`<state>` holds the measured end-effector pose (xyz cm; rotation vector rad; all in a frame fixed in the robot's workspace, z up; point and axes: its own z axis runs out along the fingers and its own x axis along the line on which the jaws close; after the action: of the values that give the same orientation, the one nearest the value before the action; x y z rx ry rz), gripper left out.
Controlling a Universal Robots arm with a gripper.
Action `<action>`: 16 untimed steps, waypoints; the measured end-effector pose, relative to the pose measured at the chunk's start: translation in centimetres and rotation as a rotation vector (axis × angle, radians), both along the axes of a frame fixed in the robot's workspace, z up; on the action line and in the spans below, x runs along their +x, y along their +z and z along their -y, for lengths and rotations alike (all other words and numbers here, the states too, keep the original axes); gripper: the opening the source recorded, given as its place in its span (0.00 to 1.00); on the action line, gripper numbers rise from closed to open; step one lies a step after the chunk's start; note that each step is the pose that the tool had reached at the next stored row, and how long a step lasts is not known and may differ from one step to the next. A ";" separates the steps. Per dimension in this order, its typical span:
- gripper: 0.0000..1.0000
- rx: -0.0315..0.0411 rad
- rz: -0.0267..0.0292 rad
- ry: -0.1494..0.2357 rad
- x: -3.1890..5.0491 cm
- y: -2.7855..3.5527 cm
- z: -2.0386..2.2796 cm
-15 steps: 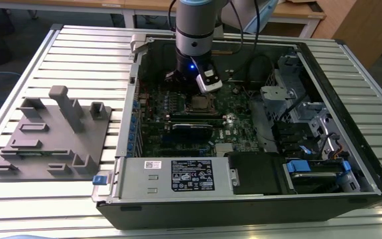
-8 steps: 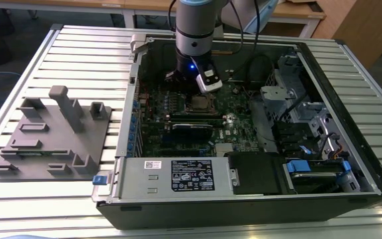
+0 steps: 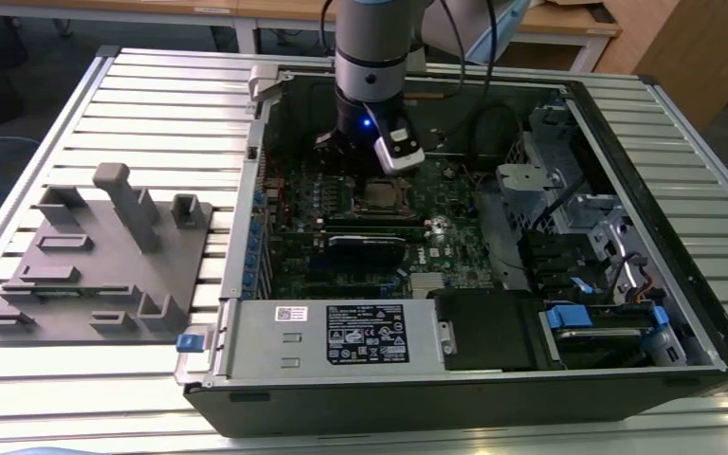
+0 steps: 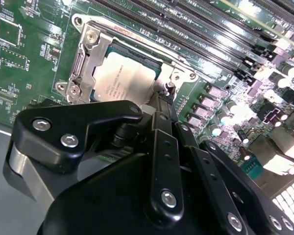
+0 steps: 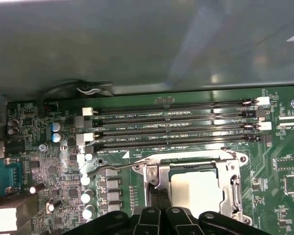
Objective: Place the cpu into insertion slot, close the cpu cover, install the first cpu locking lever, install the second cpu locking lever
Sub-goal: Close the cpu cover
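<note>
Slatted metal tabletop (image 3: 149, 104), cut off at the frame edges in the exterior view, carries an open PC case (image 3: 465, 408). Grey fixture (image 3: 99, 265) w/ upright posts lies on the exterior view's left of the case, apart from it. Arm (image 3: 372, 57) drops in from the far side, over the middle of the case. Power supply (image 3: 276, 351) fills the near end; green motherboard (image 3: 295, 261) lies beyond it. Long black memory slots (image 5: 176, 122) run in a row beside the insertion slot (image 3: 377, 197), which sits approx mid-board, just under the arm's wrist. Cpu cover (image 4: 88, 61) lies flat on the slot, its window framing the cpu (image 4: 122, 78), seated inside w/ metal top up. Gripper (image 4: 161, 100) hangs at the socket's corner, jaws drawn narrow, nearly together. Whether they pinch anything can't be made out: its own black linkage hides the tips & the near part of the socket in both wrist views. Thin wire lever (image 5: 112, 169) sticks out from the socket corner toward a row of capacitors (image 5: 87, 197); latched or not, can't tell.
</note>
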<state>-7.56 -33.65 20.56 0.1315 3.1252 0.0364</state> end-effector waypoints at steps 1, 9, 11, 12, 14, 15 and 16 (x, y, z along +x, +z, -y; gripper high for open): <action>0.10 0.0000 0.0000 0.000 0.00 0.14 0.00; 0.10 0.0004 0.0002 0.000 0.00 0.86 0.00; 0.10 0.0000 0.0000 0.000 0.00 0.88 0.00; 0.10 0.0001 0.0000 0.000 0.00 0.88 0.00; 0.10 -0.0001 0.0000 0.000 0.01 0.88 0.00; 0.10 -0.0002 -0.0001 0.000 0.04 0.89 -0.02; 0.10 -0.0002 -0.0002 0.000 0.07 0.88 -0.04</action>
<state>-7.48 -33.61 21.44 0.1314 3.1254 0.0361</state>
